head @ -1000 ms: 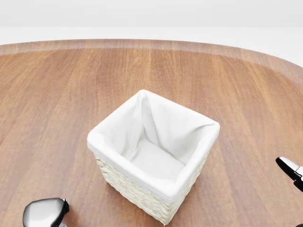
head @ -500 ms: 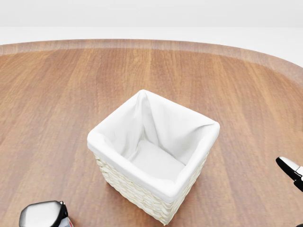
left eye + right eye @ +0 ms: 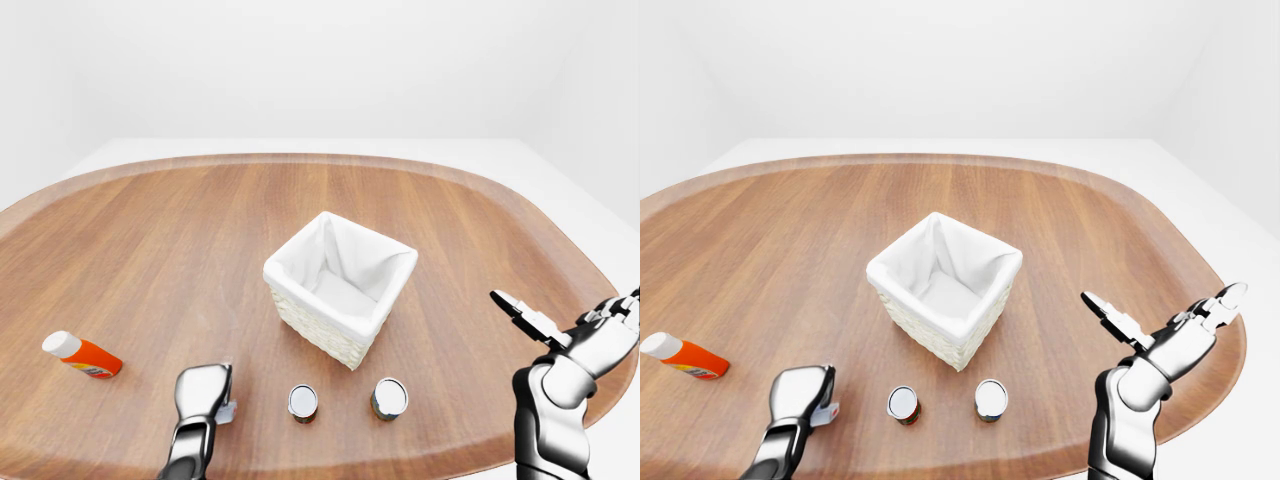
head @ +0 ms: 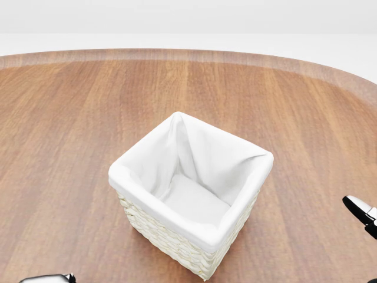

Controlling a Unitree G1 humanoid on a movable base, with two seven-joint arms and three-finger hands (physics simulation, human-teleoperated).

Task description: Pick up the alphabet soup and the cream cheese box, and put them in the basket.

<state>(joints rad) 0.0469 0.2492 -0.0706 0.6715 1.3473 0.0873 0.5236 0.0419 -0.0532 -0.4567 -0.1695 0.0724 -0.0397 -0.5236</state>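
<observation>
Left-eye view: basket (image 3: 341, 285) sits mid-worktop (image 3: 180, 230); two cans (image 3: 302, 402) just below it, orange bottle (image 3: 82, 355) far left.
Right-eye view: right robot hand (image 3: 1160, 325) spread wide; left robot hand (image 3: 800, 395), can't tell its grip.
Head view: basket's white lining shows nothing inside.

- The silver three-finger left hand (image 3: 203, 392) sits low at the bottom left of the left-eye view, curled into a compact fist shape. Can't really tell if it's gripping anything.
- The silver and black right hand (image 3: 1160, 325) is up at the right, fingers spread wide open, forearm rising from the bottom edge.
</observation>
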